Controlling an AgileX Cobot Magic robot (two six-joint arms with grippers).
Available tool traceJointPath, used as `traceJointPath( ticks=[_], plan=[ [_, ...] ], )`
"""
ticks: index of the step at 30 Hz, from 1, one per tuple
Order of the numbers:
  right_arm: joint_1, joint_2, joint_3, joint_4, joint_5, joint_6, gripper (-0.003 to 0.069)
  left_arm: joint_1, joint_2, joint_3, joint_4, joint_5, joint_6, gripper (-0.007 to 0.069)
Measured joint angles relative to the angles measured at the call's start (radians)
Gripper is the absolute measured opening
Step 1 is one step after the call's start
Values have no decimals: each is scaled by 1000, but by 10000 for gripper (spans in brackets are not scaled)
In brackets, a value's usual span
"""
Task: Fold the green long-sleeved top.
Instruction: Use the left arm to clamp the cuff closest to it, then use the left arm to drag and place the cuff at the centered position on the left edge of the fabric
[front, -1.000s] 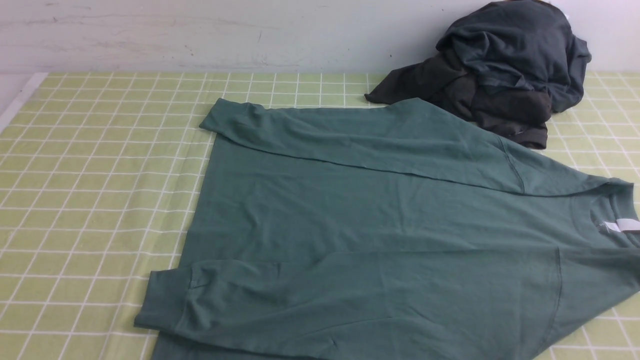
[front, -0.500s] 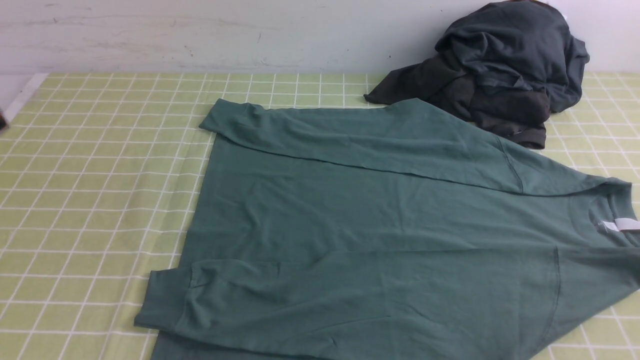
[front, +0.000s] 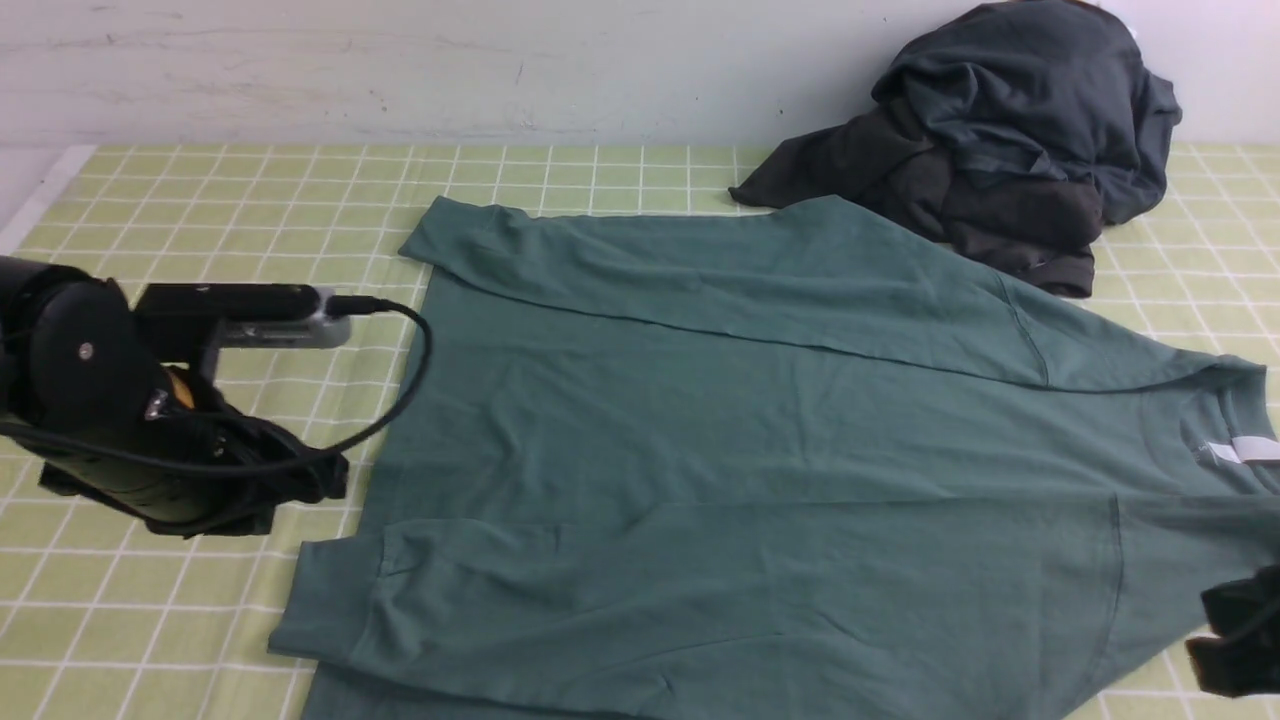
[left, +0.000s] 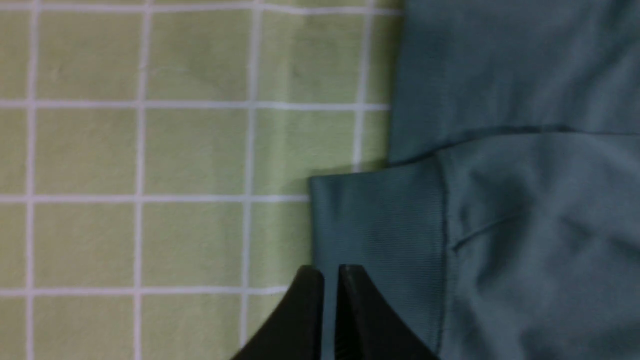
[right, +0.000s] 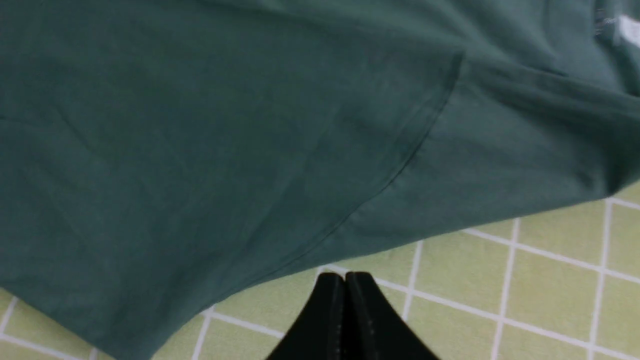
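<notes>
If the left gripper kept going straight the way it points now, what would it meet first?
Probably the ribbed cuff of the green long-sleeved top: in the wrist view the left gripper points right at the cuff's edge. How high it sits above the cuff is unclear.

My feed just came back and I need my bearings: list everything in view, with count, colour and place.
green long-sleeved top: one, muted teal-green, spread flat mid-table, both sleeves folded over the body, neck to the right
neck label: one, white, inside the neck at the right edge
dark garments: one crumpled pile, charcoal grey, far right by the wall; number of pieces unclear
tablecloth: one, light green with white grid, covering the table
wall: one, pale and scuffed, behind the table
left gripper: one, black, shut, empty, at the edge of the near sleeve's cuff
right gripper: one, black, shut, empty, over bare tablecloth beside the top's near right edge
</notes>
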Motion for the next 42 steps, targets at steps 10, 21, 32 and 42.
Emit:
traceJointPath(
  ticks=[10, 21, 32, 42],
  plan=[
    [11, 107, -2, 166, -101, -115, -13, -18, 52, -18, 4, -9, 41, 45],
    [12, 111, -2, 257, -101, -193, -13, 16, 236, -18, -4, -73, 35, 344],
    [12, 111, -2, 265, -104, -196, -13, 16, 248, -32, -13, -96, 39, 29],
    [12, 111, -2, 265, -104, -196, -13, -1, 8, -223, -77, -68, 117, -3]
  ],
)
